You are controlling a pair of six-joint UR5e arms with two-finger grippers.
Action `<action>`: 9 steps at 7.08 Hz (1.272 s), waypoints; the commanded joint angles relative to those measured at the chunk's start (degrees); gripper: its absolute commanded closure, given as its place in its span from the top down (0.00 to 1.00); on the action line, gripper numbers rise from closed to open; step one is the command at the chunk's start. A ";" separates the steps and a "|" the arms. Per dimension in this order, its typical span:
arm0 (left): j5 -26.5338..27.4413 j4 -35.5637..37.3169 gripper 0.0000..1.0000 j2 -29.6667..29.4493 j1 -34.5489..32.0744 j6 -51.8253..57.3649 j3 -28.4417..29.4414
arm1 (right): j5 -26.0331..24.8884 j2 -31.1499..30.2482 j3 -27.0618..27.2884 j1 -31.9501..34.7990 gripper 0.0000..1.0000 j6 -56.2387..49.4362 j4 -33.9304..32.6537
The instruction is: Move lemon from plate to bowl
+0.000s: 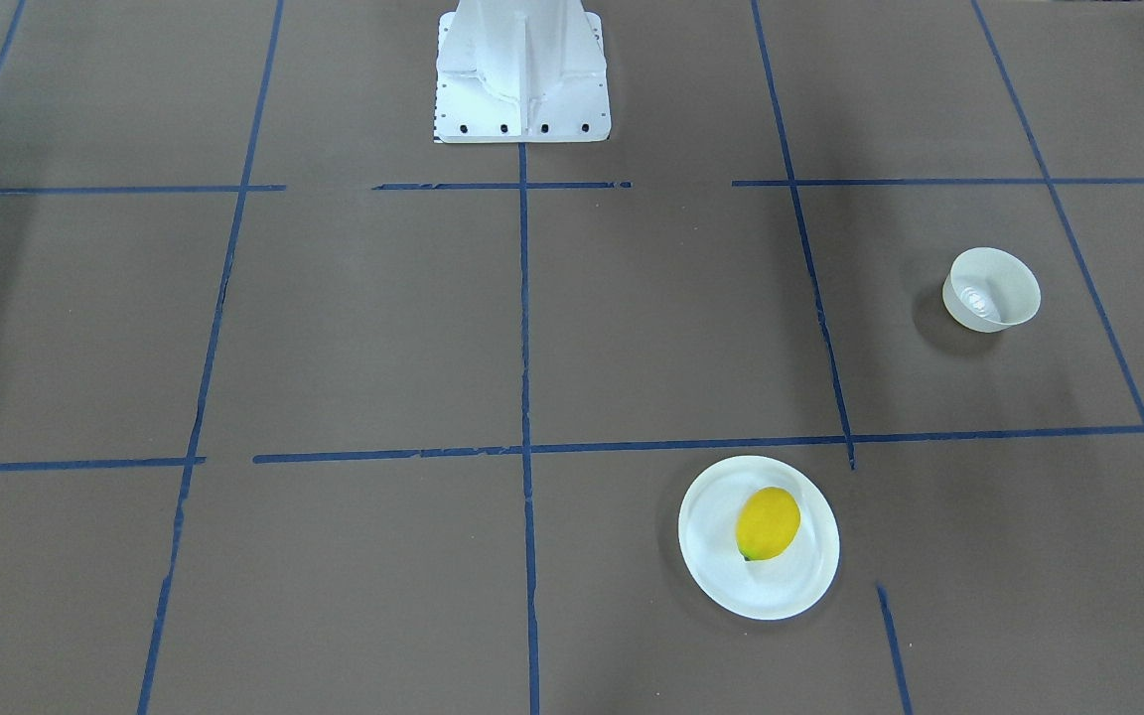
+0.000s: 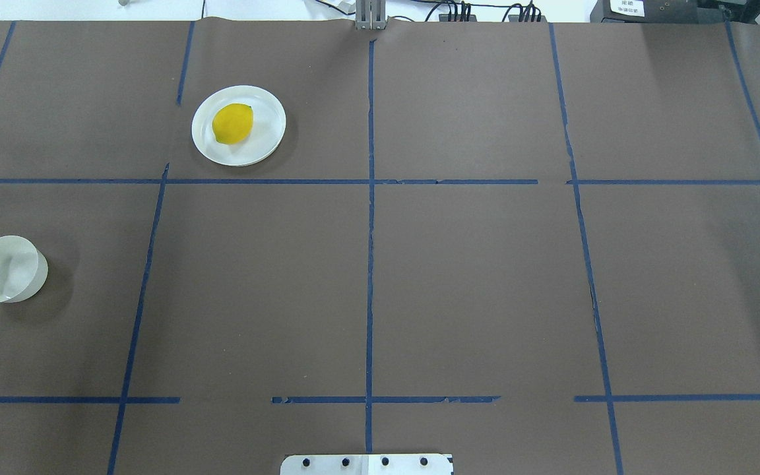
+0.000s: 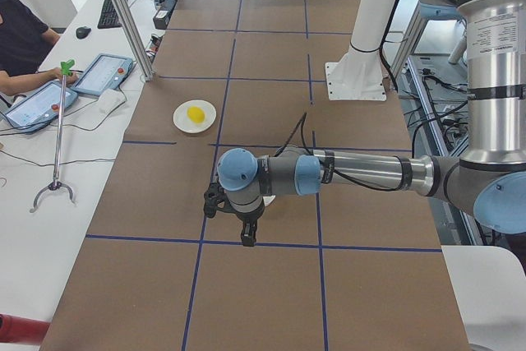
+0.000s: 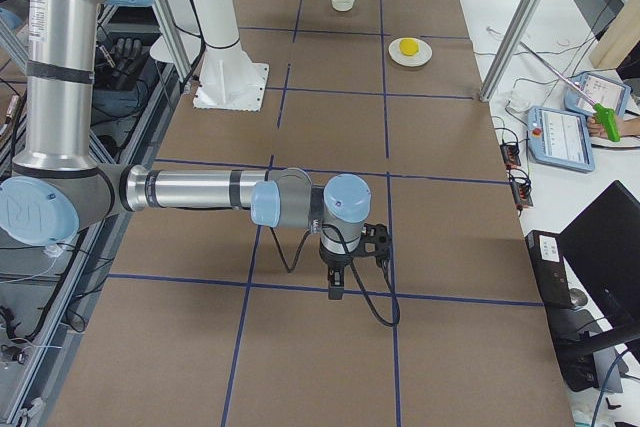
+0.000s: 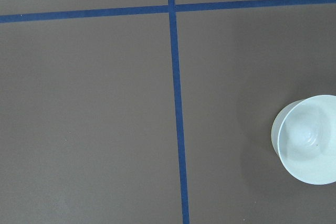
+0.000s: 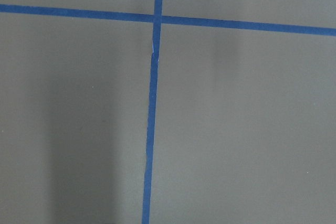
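Note:
The yellow lemon (image 1: 768,523) lies on the flat white plate (image 1: 759,596), far from the robot on its left half; both also show in the overhead view, the lemon (image 2: 232,123) and the plate (image 2: 268,145). The small deep white bowl (image 1: 991,289) stands empty near the table's left end (image 2: 5,269) and shows at the right edge of the left wrist view (image 5: 310,140). My left gripper (image 3: 245,236) hangs above the table near that end. My right gripper (image 4: 335,287) hangs above the opposite end. Both show only in the side views, so I cannot tell whether they are open or shut.
The white robot pedestal (image 1: 522,70) stands at the table's near middle edge. Blue tape lines (image 2: 370,264) grid the brown table cover. An aluminium post (image 3: 123,14) and an operator's desk with tablets (image 3: 103,76) run along the far side.

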 commanded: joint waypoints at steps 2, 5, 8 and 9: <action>-0.26 -0.27 1.00 -0.55 0.00 0.08 0.73 | 0.00 0.00 0.00 0.00 1.00 0.00 0.00; -0.26 -0.97 1.00 -5.73 1.66 -0.71 -1.28 | 0.00 0.00 0.00 0.00 1.00 0.00 0.00; -0.35 -6.21 1.00 -9.33 6.47 -12.44 -4.80 | 0.00 0.00 0.00 0.00 1.00 0.00 0.00; 0.17 -11.38 1.00 -9.95 10.86 -19.19 -4.71 | 0.09 0.00 0.00 0.00 1.00 0.00 0.00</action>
